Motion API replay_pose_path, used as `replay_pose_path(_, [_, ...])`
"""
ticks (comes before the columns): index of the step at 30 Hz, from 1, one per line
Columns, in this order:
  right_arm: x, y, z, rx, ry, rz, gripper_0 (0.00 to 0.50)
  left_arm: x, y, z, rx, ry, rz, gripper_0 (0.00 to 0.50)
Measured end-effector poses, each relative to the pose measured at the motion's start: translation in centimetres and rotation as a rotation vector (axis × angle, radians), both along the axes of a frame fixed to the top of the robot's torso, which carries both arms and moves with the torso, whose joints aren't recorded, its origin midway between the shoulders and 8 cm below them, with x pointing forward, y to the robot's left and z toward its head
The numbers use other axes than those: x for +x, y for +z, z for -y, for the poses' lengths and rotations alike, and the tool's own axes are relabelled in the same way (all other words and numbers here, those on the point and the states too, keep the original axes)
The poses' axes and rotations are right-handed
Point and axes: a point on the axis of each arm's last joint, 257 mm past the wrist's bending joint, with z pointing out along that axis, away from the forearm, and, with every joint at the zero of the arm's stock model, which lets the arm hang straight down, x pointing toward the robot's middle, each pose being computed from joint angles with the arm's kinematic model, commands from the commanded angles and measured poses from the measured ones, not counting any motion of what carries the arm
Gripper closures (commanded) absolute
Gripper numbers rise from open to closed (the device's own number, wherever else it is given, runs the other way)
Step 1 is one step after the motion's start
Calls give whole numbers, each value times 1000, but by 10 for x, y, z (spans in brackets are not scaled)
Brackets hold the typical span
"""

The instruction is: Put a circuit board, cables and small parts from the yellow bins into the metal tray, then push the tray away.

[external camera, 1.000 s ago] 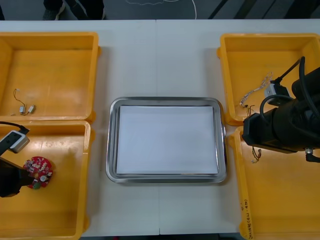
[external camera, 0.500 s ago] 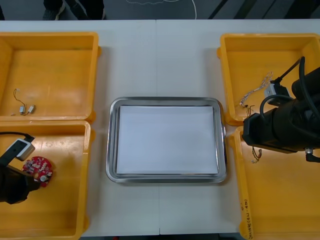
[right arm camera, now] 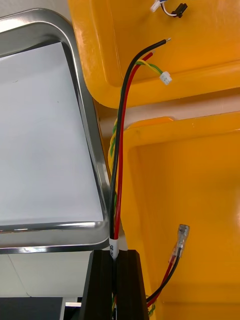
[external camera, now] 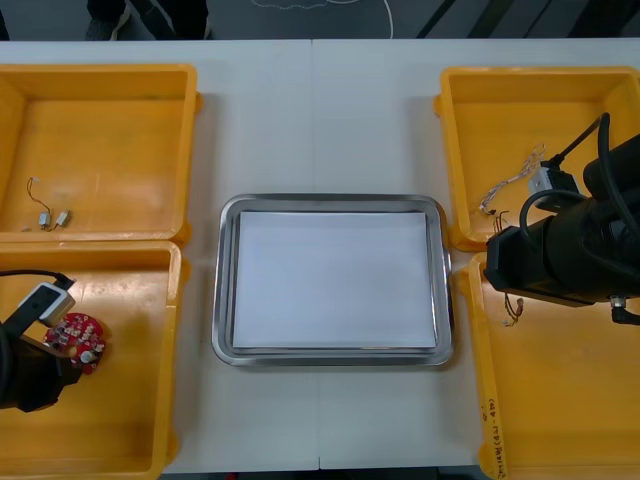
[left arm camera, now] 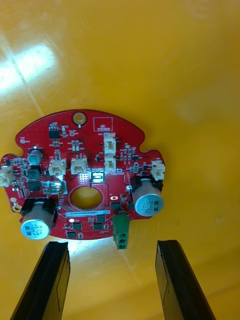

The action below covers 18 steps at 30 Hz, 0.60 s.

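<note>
A round red circuit board (left arm camera: 85, 177) lies flat on the floor of the near-left yellow bin (external camera: 150, 400). My left gripper (left arm camera: 111, 244) is open just short of the board's edge, one finger on each side of its green connector. In the front view the board (external camera: 78, 338) shows beside the left arm (external camera: 25, 370). My right gripper (right arm camera: 118, 256) is shut on a black, red and yellow-green cable bundle (right arm camera: 120, 150), held above the gap between the metal tray (right arm camera: 95, 150) and the near-right bin (right arm camera: 190, 190). The tray (external camera: 226, 290) has a white sheet inside.
The far-left bin (external camera: 110, 130) holds small metal parts (external camera: 50, 217) on thin wires. In the far-right bin (external camera: 520, 110) lies a twisted pale cable (external camera: 505, 187) with a white connector. The right arm (external camera: 560, 260) hangs over both right bins.
The left arm has slid toward the table's near edge and slightly right, so its wrist now sits right against the board. The right arm and its cable have not moved.
</note>
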Motion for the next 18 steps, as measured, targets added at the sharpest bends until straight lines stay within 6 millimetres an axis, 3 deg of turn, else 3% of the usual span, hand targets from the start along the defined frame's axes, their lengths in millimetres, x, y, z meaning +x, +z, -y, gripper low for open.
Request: replay_pose_path(18, [0,0,0,-26,55,9,500,-9,-22,0,2,5,-60,0])
